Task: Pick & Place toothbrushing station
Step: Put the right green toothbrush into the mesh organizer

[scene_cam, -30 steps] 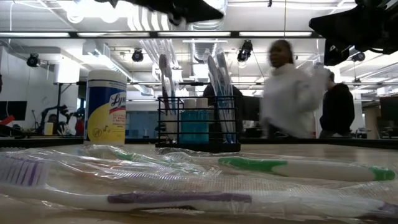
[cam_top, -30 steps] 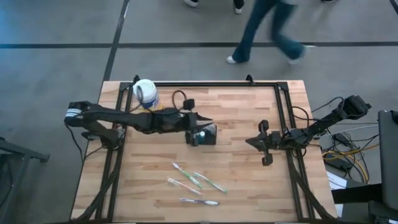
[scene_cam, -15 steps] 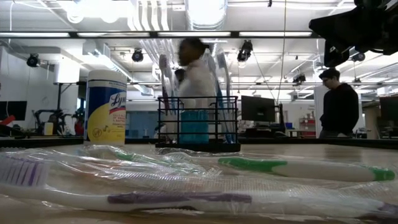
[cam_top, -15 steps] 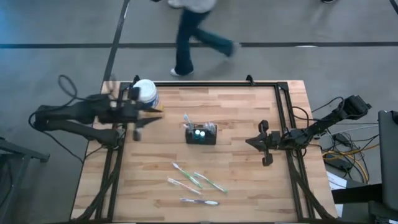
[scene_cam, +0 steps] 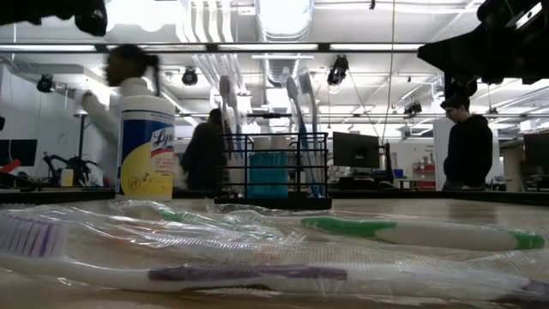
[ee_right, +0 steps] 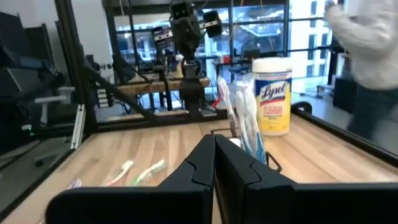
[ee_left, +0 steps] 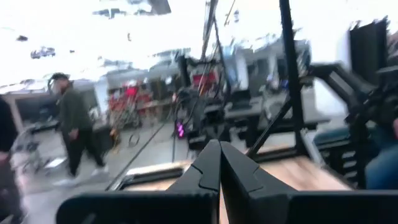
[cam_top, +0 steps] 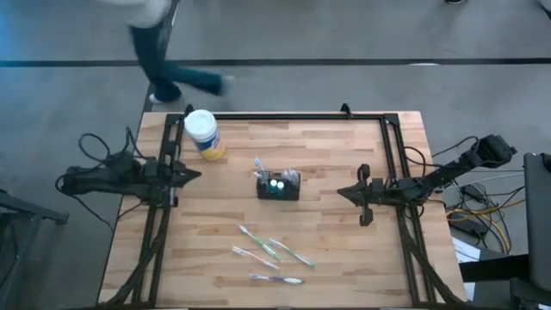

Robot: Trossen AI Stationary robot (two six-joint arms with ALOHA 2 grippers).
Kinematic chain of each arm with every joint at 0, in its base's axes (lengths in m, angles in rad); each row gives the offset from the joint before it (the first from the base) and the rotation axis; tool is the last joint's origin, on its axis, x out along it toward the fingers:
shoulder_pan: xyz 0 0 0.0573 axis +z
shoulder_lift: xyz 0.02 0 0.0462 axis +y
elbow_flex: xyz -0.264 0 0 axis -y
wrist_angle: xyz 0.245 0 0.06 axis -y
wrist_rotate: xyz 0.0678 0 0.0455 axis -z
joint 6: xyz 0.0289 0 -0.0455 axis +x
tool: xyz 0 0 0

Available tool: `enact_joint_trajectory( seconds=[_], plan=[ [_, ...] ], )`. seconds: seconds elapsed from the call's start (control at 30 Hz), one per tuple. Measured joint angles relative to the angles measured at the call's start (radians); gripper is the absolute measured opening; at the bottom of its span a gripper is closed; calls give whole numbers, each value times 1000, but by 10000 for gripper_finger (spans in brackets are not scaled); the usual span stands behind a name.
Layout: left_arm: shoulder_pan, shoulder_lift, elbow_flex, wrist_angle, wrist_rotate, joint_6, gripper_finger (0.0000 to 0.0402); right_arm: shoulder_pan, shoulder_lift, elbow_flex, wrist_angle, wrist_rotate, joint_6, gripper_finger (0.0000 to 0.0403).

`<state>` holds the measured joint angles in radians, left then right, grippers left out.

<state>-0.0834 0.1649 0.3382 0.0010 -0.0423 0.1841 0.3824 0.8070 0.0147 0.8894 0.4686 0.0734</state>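
Two grippers, both empty, with fingers pressed together. Left gripper (cam_top: 191, 175): at the counter's left edge, high over the wooden surface and well apart from the caddy; a second ago it hung directly over the caddy, and half a second ago it was already drawing back beside the wipes canister. Its wrist view shows the closed fingers (ee_left: 211, 168) pointing out into the room with nothing between them. Right gripper (cam_top: 360, 204): parked near the counter's right edge, unchanged across the sequence, fingers (ee_right: 205, 162) shut and aimed toward the middle of the counter.

Toothbrushing station (cam_top: 277, 185): a black openwork caddy standing upright near the centre of the counter (cam_top: 344, 258), holding upright toothbrushes and small teal bottles (scene_cam: 268, 174). Wipes canister (cam_top: 202, 133): yellow-labelled, white-capped, at the far left corner, apart from the caddy. Wrapped toothbrushes (cam_top: 271, 256): four, lying loose on the near side of the counter. A person (cam_top: 164, 52) crosses the floor beyond.

Interpretation: the left arm's retreat with closed, empty fingers suggests a placement has just finished; the loose toothbrushes probably remain to be loaded.
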Motion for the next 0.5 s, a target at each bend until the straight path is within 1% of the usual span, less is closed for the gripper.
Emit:
enact_joint_trajectory(
  seconds=[0.1,0.2,0.33,0.5],
  plan=[
    [0,-54,-80,54,6,-7,3,0,0,0,-26,0,-2,8],
    [0,-88,-146,65,-5,-4,4,1,1,0,-27,0,-3,8],
    [1,-115,-186,79,-29,-6,3,1,2,0,-29,-3,-5,8],
    [1,-119,-234,67,-28,-18,4,1,2,0,-41,-3,-2,8]
  ],
)
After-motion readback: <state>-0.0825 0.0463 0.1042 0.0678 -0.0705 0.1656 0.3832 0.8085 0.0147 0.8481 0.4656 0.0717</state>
